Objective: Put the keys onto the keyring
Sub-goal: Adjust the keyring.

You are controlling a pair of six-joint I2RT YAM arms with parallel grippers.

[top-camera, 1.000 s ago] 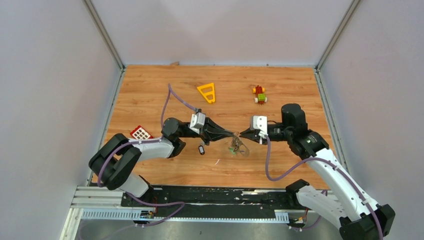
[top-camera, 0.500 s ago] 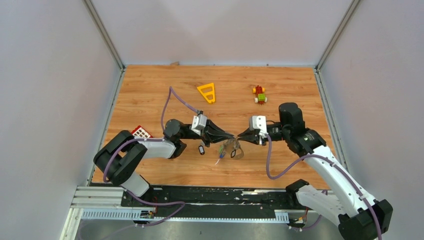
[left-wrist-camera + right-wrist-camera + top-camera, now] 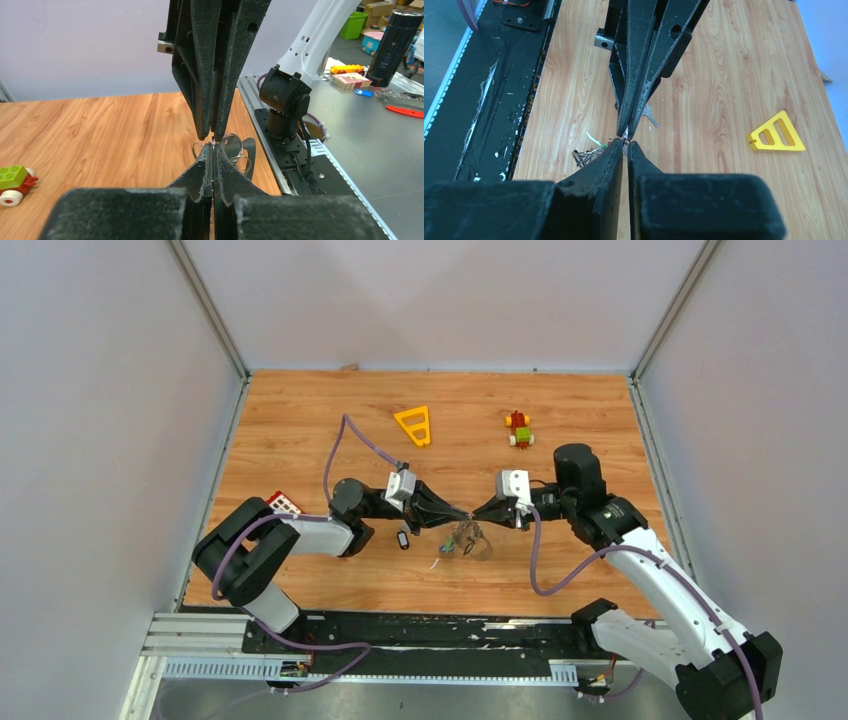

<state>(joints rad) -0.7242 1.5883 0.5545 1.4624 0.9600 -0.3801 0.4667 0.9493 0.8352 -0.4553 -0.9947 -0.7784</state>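
- Top external view, nearest: the keyring (image 3: pixel 470 540) hangs just under the tips of the two hands. Some keys (image 3: pixel 455 543) are bunched at it, but I cannot tell which are threaded.
- Just beside it, a loose key (image 3: pixel 403 538) with a black tag lies on the worktop (image 3: pixel 300 430), seemingly not yet added.
- Above, the left hand (image 3: pixel 460 514) is clenched on the keyring's thin wire. The right hand (image 3: pixel 480 514) meets it tip to tip, nearly closed, and its hold is unclear.
- Farther off lie the yellow triangle (image 3: pixel 414 425) and the toy block (image 3: pixel 518 428).
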